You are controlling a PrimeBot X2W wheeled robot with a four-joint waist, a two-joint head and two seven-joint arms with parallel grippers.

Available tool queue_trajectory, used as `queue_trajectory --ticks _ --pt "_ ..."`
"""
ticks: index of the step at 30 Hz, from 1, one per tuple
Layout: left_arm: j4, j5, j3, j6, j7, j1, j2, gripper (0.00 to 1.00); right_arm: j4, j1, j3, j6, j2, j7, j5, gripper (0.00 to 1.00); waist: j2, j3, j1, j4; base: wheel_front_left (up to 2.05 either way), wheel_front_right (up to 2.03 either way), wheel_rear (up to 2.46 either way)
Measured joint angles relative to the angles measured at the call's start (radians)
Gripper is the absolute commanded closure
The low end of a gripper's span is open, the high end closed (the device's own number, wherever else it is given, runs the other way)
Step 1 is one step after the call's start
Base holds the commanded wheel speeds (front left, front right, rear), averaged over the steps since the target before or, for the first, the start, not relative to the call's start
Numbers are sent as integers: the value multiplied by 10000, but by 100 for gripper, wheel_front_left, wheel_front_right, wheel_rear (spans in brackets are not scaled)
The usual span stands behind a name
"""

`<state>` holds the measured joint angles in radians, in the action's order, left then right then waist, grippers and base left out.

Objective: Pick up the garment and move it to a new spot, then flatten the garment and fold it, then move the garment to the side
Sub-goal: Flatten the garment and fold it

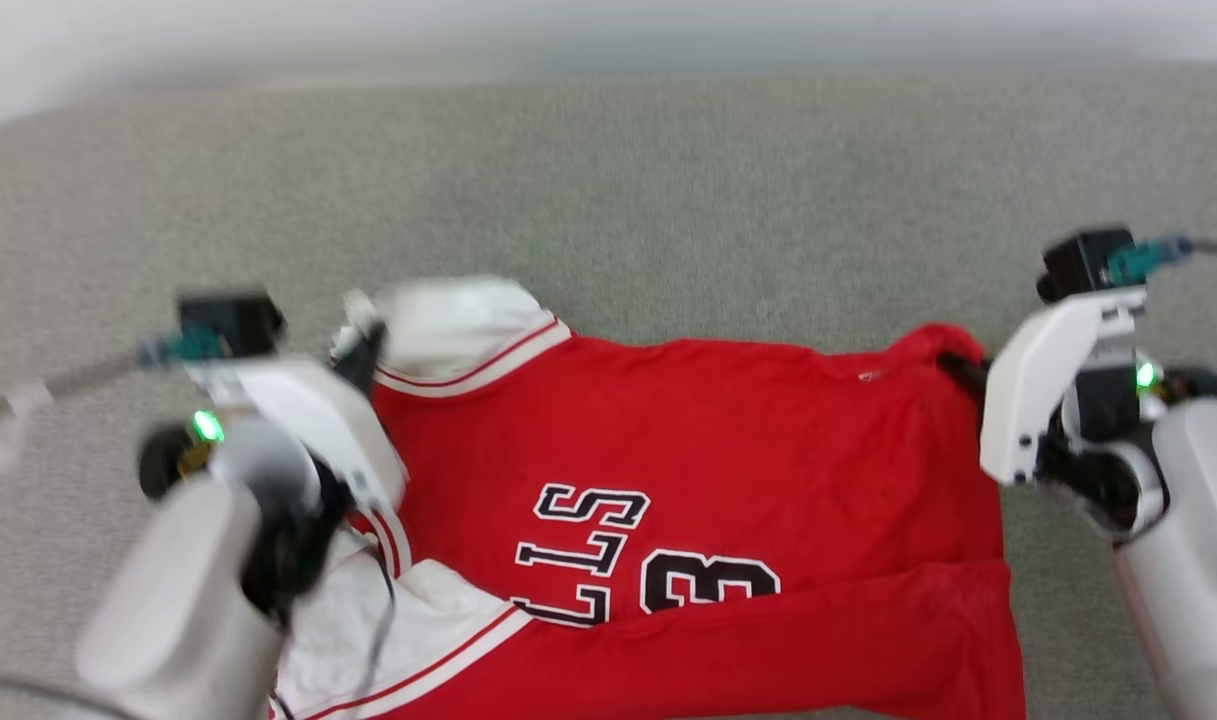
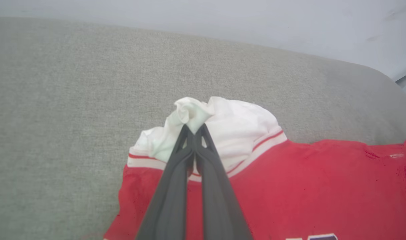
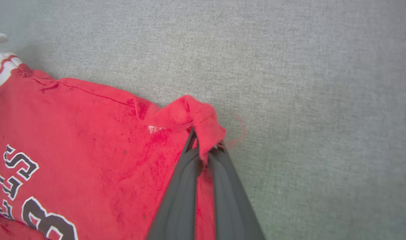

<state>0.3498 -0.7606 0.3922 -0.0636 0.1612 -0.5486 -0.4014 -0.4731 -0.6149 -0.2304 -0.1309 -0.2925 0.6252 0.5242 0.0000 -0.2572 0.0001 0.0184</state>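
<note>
The garment [image 1: 698, 440] lies spread out on the grey soft surface [image 1: 608, 180], on its near side. The near edge is folded up over part of the black letters. The left gripper [image 2: 193, 128] is pinched tight on the tip of the white sleeve [image 2: 236, 133], at the far left corner. The right gripper [image 3: 204, 146] is pinched tight on the red corner at the far right. The shirt looks light, thin and floppy, so it will likely sag and bunch up where nothing holds it. It will not break. These two corners are good places to hold, because pulling them apart makes the cloth flat. Such small pinches could slip out if pulled hard.
</note>
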Motion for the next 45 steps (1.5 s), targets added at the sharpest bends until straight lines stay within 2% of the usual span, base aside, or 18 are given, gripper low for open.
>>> queue_trajectory --ticks 2,7,17,23,24,25,26,27,28,33,38,42,45 --pt "-213 -105 35 -117 -199 752 184 100 242 542 224 0 40 -138 138 100 0 267 0 53 0 0 0" --pt "-899 -314 -59 -564 -529 2550 173 100 851 1961 698 0 98 -449 324 100 0 915 -1 171 0 0 0" --pt "-2483 -706 -378 -1536 -669 5517 -263 100 1555 4339 1448 0 328 -968 378 100 0 1860 -2 313 0 0 0" --pt "-2940 -867 -249 -1833 -284 6570 -416 100 1741 5281 1684 0 623 -1266 286 100 0 1986 -3 361 0 0 0" --pt "-2920 -901 -203 -1829 -230 6638 -408 100 1737 5372 1701 0 665 -1279 253 83 0 1974 -3 353 0 0 0" --pt "-2865 -876 -121 -1825 -232 6676 -403 100 1733 5480 1678 0 713 -1321 205 55 0 1966 -2 342 0 0 0" --pt "-2796 -859 -79 -1766 -245 6674 -380 100 1730 5575 1659 0 798 -1392 201 0 0 1948 -3 333 0 0 0" --pt "-2700 -930 -71 -1693 -242 6658 -295 67 1730 5672 1630 0 903 -1448 207 0 0 1927 -2 332 0 0 0" --pt "-2612 -1014 -23 -1570 -245 6629 -196 0 1733 5788 1580 0 995 -1542 199 0 0 1909 -3 337 0 0 0" --pt "-2416 -771 -12 -1392 -938 6242 38 0 2157 6191 1553 -2 1294 -2232 109 0 0 1916 -2 308 0 0 0" --pt "-2685 -343 -263 -1319 -1921 5901 -4 0 3010 6353 1839 0 1317 -2537 -48 0 0 2030 -2 173 0 0 0" --pt "-3068 136 -293 -1304 -2617 5637 -79 0 3599 6364 2265 0 1206 -2036 -151 0 0 2175 -2 81 0 0 0" --pt "-3436 767 -136 -1471 -2961 5502 -178 0 3954 6391 2708 0 968 -1430 -274 0 0 2301 -1 75 0 0 0"
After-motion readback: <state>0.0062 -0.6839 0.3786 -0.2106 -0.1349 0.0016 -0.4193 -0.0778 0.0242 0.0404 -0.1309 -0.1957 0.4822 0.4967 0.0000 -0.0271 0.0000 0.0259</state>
